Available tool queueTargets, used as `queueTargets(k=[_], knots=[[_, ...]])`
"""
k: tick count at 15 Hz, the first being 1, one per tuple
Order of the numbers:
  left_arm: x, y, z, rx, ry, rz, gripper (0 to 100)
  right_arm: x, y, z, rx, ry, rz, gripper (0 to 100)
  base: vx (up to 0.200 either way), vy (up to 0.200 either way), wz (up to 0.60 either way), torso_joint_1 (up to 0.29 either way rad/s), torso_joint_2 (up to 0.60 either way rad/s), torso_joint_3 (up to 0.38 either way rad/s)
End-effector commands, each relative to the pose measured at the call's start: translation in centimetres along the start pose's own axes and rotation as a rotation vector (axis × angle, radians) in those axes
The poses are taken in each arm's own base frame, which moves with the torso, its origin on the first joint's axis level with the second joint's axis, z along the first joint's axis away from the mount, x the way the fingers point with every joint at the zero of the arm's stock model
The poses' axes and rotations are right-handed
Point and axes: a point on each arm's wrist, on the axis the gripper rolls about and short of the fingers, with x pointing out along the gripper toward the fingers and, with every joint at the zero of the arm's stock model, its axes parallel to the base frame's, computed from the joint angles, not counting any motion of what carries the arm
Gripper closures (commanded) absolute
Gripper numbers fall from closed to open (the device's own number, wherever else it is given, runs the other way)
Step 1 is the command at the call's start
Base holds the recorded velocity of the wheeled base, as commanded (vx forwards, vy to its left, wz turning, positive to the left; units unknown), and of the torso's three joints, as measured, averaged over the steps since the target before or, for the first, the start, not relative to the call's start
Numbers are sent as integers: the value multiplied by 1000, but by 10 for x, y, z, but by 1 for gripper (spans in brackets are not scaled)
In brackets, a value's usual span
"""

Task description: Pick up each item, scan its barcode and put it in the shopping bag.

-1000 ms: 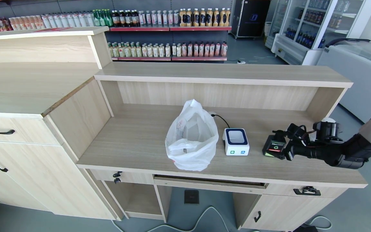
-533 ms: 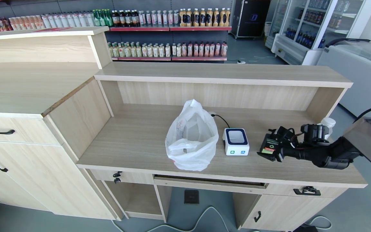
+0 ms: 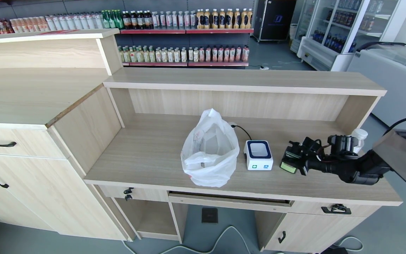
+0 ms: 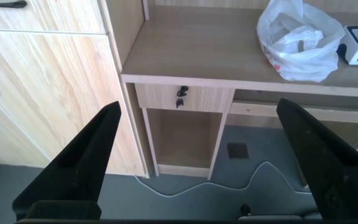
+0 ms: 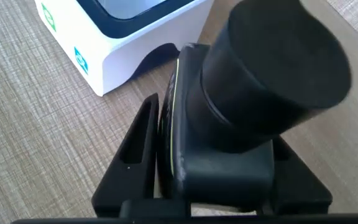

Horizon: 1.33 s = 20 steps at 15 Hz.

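A black container [image 3: 287, 163] with a green label and a round black cap [image 5: 272, 68] is between the fingers of my right gripper [image 3: 296, 158], which is closing on it. It is tilted, close beside the right of the white barcode scanner [image 3: 258, 154], whose corner also appears in the right wrist view [image 5: 123, 37]. The white plastic shopping bag [image 3: 210, 153] stands open-mouthed left of the scanner. My left gripper [image 4: 197, 174] is open, its fingers [image 4: 73, 168] spread wide, low in front of the counter's left side with nothing between them.
A white-capped bottle [image 3: 360, 135] stands behind my right arm near the counter's right wall. The scanner's black cable [image 3: 242, 130] runs back behind the bag. A raised shelf [image 3: 241, 81] overhangs the back of the counter [image 3: 146, 155]. Drawers and cabinets sit below.
My right gripper has moved leftward, closer to the scanner, and begun closing on the black container. The bag and scanner have stayed put.
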Motion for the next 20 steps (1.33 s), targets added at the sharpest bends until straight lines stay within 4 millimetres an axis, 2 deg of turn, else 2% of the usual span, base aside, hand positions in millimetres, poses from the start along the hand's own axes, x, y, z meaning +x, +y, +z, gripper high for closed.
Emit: queueTargets(k=[1,2,5,7,9,12,13,15,16,17,19,20], knots=[[0,0,0,0,1,0,0,-7,-9,12,-17,-29,-39,100,0,0,0,0,0,0],[0,0,0,0,0,0,0,-12,-14,21,-23,-48,-61,100,0,0,0,0,0,0],[0,0,0,0,1,0,0,-42,-24,41,-41,-60,-119,100,0,0,0,0,0,0],[0,0,0,0,0,0,0,-82,-23,60,-32,-41,-157,100,0,0,0,0,0,0],[0,0,0,0,0,0,0,-111,-17,83,-42,-41,-183,100,0,0,0,0,0,0],[0,0,0,0,0,0,0,-157,-13,142,-156,-93,-261,100,0,0,0,0,0,0],[0,0,0,0,0,0,0,-176,-7,166,-234,-115,-292,100,0,0,0,0,0,0],[0,0,0,0,0,0,0,-201,13,188,-387,-122,-329,100,0,0,0,0,0,0],[0,0,0,0,0,0,0,-208,24,189,-471,-112,-332,100,0,0,0,0,0,0],[0,0,0,0,1,0,0,-211,36,190,-560,-146,-297,100,0,0,0,0,0,0],[0,0,0,0,0,0,0,-211,58,206,-878,-269,-246,100,0,0,0,0,0,0],[0,0,0,0,0,0,0,-211,66,209,-943,-283,-238,100,0,0,0,0,0,0]])
